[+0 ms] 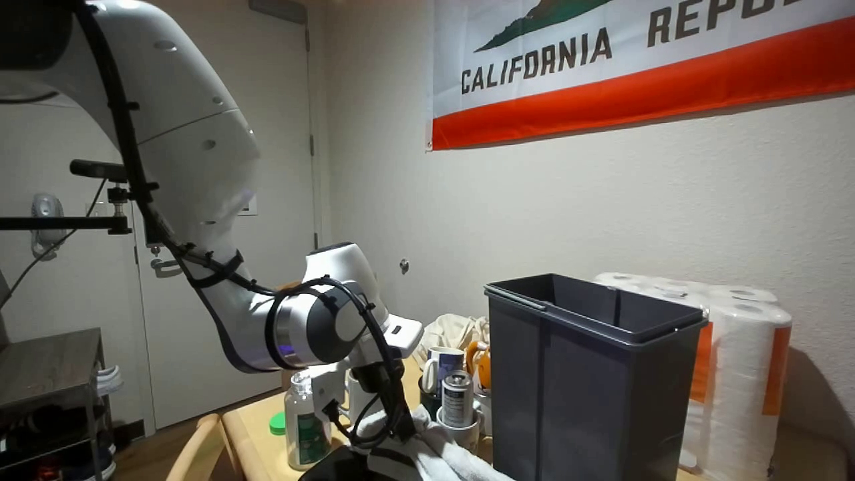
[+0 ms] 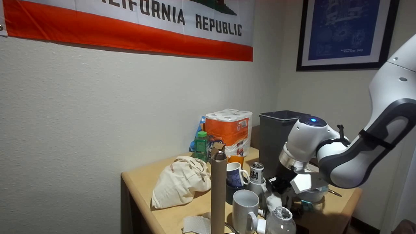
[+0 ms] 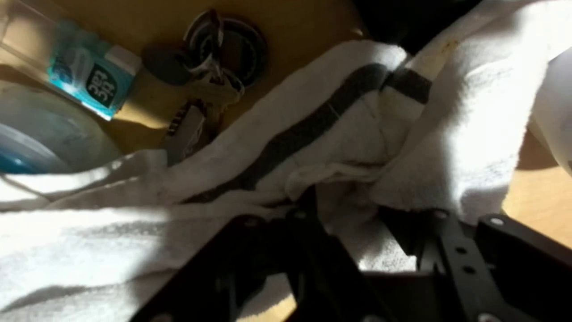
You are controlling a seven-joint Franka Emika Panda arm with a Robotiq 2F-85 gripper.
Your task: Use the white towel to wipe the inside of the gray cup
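Touching white towel (image 3: pixel 482 112), gripper (image 3: pixel 348 210) points down, fingers apart, towel folds between; cannot tell whether pinched. Towel bunched below, dark stripe (image 3: pixel 297 138) across. In wrist view, keys (image 3: pixel 216 91) and mint box (image 3: pixel 100 80) lie near towel on wooden table (image 3: pixel 304 31). Pale gray mug (image 2: pixel 241 211) stands upright near glass jar (image 2: pixel 280 224); in both exterior views, can (image 2: pixel 256 174) stands in second mug (image 2: pixel 256 188). Tall gray bin (image 1: pixel 588 401) stands near.

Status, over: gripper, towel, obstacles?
Gripper at white towel, folds between jaws, firm grip unclear. Towel crumpled. Keys and Tic Tac box alongside, possible snags.
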